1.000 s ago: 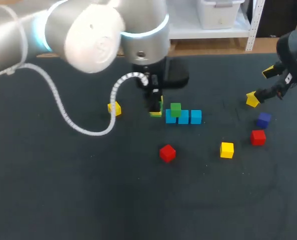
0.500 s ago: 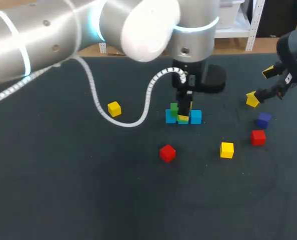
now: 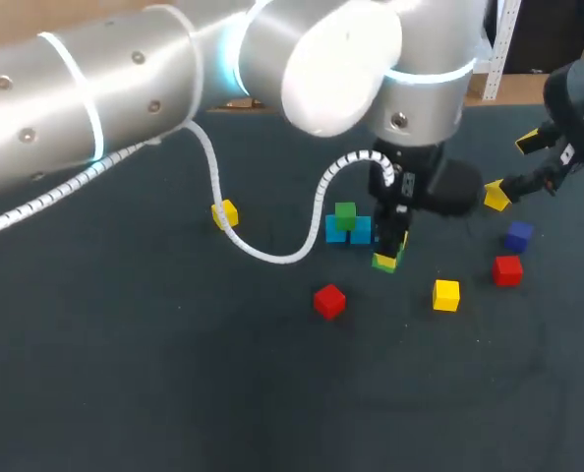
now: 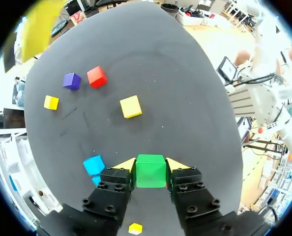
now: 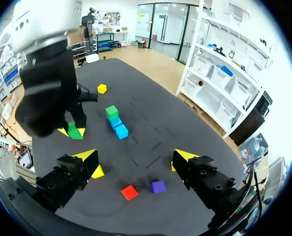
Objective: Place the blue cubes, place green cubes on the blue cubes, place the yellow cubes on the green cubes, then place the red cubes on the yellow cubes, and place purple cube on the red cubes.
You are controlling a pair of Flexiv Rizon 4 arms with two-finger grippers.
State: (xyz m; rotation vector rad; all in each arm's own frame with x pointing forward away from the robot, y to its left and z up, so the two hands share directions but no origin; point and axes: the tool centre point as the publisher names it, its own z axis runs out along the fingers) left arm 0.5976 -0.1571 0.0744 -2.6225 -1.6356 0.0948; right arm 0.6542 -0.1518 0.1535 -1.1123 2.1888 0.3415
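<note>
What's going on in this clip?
The left gripper is shut on one green cube, near the row of blue cubes; a second green cube sits across two blue cubes. The right gripper is open, off at the right. Yellow cubes, red cubes and the purple cube lie loose.

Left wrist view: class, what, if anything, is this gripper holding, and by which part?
The left gripper holds a green cube, its yellow fingertips clamping two opposite side faces.

Dark tabletop [image 3: 115, 393] — matte, evenly lit
</note>
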